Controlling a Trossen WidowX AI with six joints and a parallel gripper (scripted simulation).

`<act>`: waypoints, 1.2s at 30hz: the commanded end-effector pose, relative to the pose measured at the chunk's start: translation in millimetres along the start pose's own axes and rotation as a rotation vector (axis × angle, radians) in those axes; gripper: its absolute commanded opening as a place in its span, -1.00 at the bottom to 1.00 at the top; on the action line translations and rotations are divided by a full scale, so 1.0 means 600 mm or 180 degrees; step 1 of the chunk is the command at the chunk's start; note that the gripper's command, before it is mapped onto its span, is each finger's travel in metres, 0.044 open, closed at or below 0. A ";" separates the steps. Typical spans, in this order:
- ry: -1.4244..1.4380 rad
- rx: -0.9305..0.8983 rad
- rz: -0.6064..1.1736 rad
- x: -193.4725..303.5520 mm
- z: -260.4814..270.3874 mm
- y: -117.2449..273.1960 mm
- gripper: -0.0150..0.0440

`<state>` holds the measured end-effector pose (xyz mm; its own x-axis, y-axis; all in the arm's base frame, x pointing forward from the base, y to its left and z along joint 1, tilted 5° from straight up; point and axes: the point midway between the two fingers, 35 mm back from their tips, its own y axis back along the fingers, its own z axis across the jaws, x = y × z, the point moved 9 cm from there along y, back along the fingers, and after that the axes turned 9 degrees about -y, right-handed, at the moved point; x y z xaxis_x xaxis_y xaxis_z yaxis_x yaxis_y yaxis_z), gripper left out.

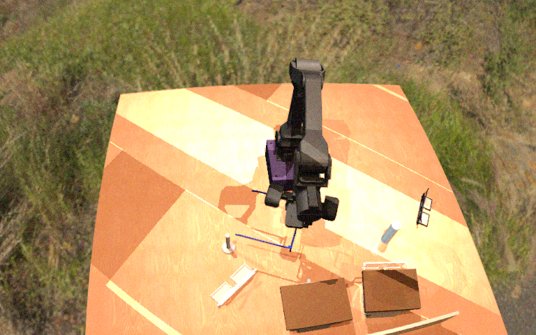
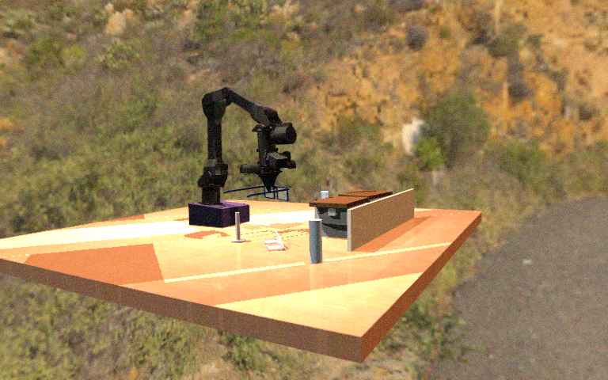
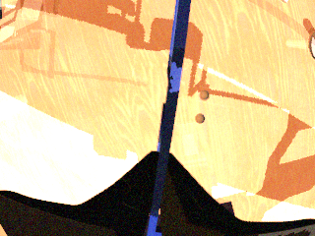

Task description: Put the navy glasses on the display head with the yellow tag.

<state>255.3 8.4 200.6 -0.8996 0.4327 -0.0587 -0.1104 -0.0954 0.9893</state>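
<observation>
My gripper [image 2: 269, 188] [image 3: 160, 159] is shut on the navy glasses [image 1: 290, 248] [image 2: 287, 193] [image 3: 168, 118] and holds them by the front, above the table. Both temples point left in the top view; the arm hides part of the front there. Two brown slabs stand at the front: a left one [image 1: 316, 303] [image 2: 336, 202] and a right one [image 1: 391, 294] [image 2: 365, 194]. A grey head-like body [image 2: 333, 229] shows under the nearer slab in the exterior view. Its face is mostly hidden, and I cannot make out a yellow tag on either.
White glasses [image 1: 223, 301] lie left of the slabs. A white frame [image 1: 365, 262] shows at the right slab's edge. A thin post [image 1: 227, 241] [image 2: 237, 226], a blue cylinder [image 1: 390, 232], black glasses [image 1: 421, 209], another cylinder [image 2: 315, 241] and a beige panel [image 1: 419, 324] [image 2: 381, 219] also stand or lie around.
</observation>
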 end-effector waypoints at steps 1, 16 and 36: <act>0.0303 -0.0071 0.0018 -0.008 -0.013 0.005 -0.49; 0.1445 -0.0326 -0.0065 -0.036 -0.067 0.021 -0.49; 0.2970 -0.0555 -0.0448 -0.060 -0.145 0.047 -0.49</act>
<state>249.9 -80.8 216.9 -0.8776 -0.3704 -0.3045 -0.2219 -0.2491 0.9427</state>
